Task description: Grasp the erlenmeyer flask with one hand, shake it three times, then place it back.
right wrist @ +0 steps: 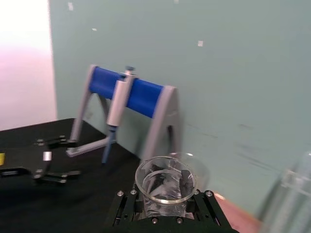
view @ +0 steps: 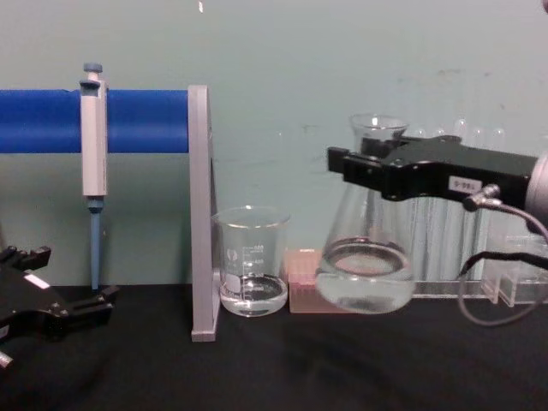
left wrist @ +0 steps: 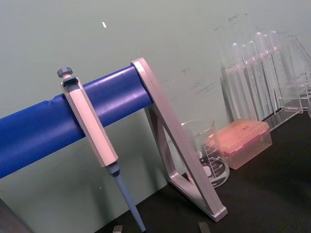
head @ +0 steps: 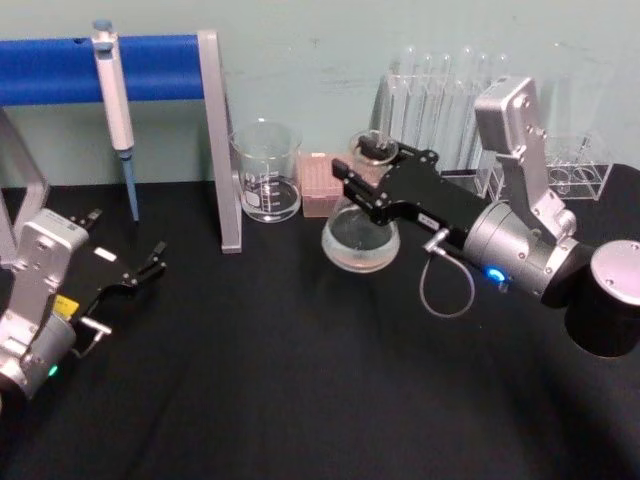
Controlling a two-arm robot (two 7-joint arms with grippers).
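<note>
right end effector [head: 373,160] is reaching in from the right, its black jaws clamped on the narrow neck of the erlenmeyer flask [head: 360,240], just under the flared rim, and the flask is upright. there's a little clear liquid sitting in its wide base. from the chest view the base looks barely off the black bench [head: 280,380], though i can't say for sure it's clear of it. the flask is out in front of the pink box [head: 318,185], with the glass beaker [head: 268,175] off to its left and the test tubes [head: 450,100] behind by the wall. over on the left, the left end effector [head: 152,262] rests low on the bench, fingers apart with nothing in them, near the pipette [head: 115,100] hanging on the blue-barred stand [head: 50,68].
</note>
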